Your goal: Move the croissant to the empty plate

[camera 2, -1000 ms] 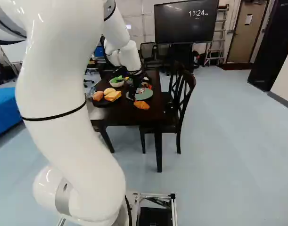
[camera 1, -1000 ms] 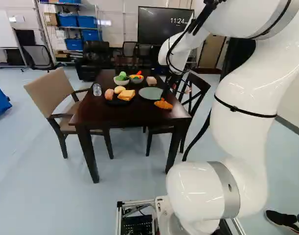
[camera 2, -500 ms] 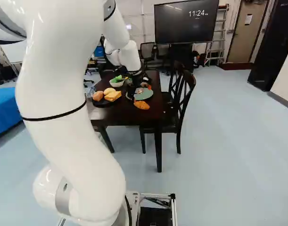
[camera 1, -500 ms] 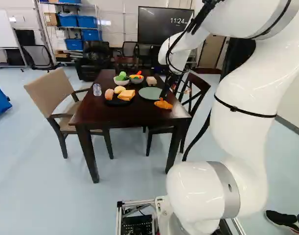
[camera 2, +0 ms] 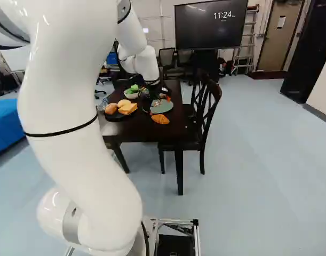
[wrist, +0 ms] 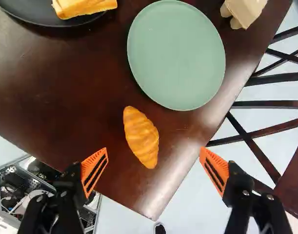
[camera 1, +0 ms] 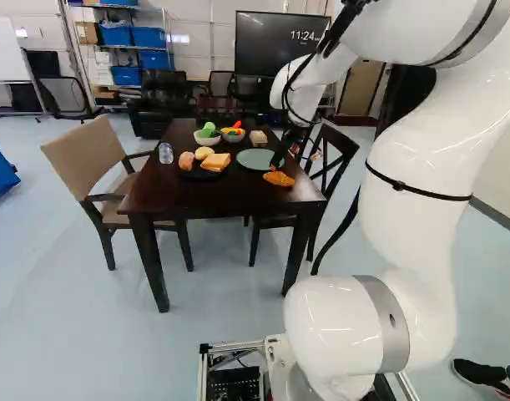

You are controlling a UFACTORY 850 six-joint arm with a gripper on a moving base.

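Wrist view, twelve being straight ahead of the gripper: your pincer's spread wide, holding nothing, croissant on the table between and slightly ahead of the tips. It slants eleven to five, so closing from nine and three could catch it off-square and spin it. The table's corner is near at six; a nudge that way might roll it off, and a low descent could scrape a finger on the edge. Green plate sits at one, just beyond; lift too little and you'd clip its rim. Black plate with food is around eleven, wrong target if you drift. Left base view, twelve away from base: croissant's at five from the green plate, gripper right by it; height's hard to judge. Right base view: croissant's at six, and the gripper's dark against the table, so clearance could be misread.
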